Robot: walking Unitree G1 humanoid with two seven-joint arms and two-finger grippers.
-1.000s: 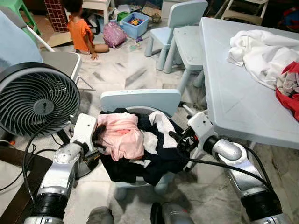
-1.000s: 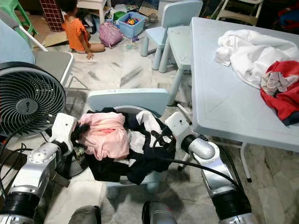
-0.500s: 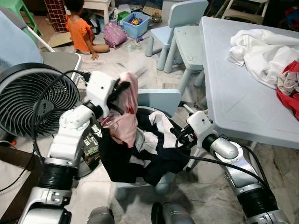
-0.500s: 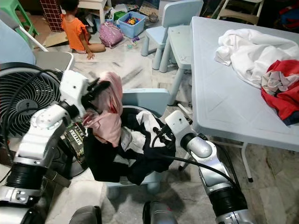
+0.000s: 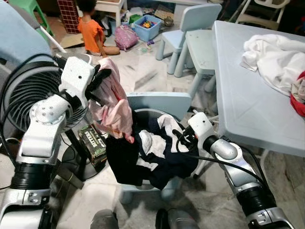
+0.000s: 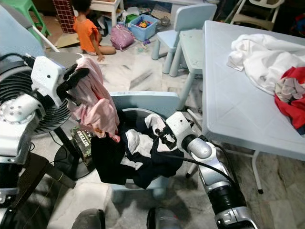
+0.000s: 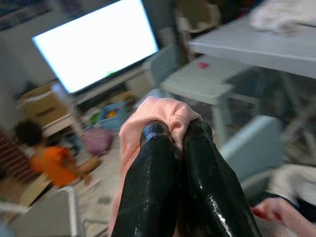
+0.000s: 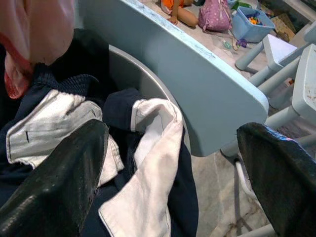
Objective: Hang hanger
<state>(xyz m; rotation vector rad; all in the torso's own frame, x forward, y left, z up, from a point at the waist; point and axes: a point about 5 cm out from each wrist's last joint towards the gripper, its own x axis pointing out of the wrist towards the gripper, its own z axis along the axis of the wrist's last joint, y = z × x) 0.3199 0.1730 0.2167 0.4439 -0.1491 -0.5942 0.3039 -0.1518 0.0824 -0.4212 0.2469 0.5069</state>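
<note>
A pink garment (image 5: 114, 102) hangs in the air above a small light-blue chair (image 5: 157, 102), pinched at its top by my left gripper (image 5: 101, 78), which is shut on it; the left wrist view has both black fingers (image 7: 153, 168) closed over the pink cloth (image 7: 163, 111). A heap of dark navy and white clothes (image 5: 147, 152) lies in a round grey tub on the chair seat. My right gripper (image 5: 182, 138) is open just over the right side of that heap, with its fingers (image 8: 54, 182) spread either side of a white and navy fold (image 8: 148, 173). I see no hanger.
A large black floor fan (image 5: 35, 95) stands at my left, with a small dark box (image 5: 93, 142) by its base. A light-blue table (image 5: 248, 100) at my right carries white (image 5: 276, 57) and red clothes. A child (image 5: 93, 31) sits on the floor far ahead near toys and small chairs (image 5: 190, 28).
My left gripper has lifted the pink garment up off the heap, from chair level to well above it. The right gripper stays at the heap. The camera has shifted slightly.
</note>
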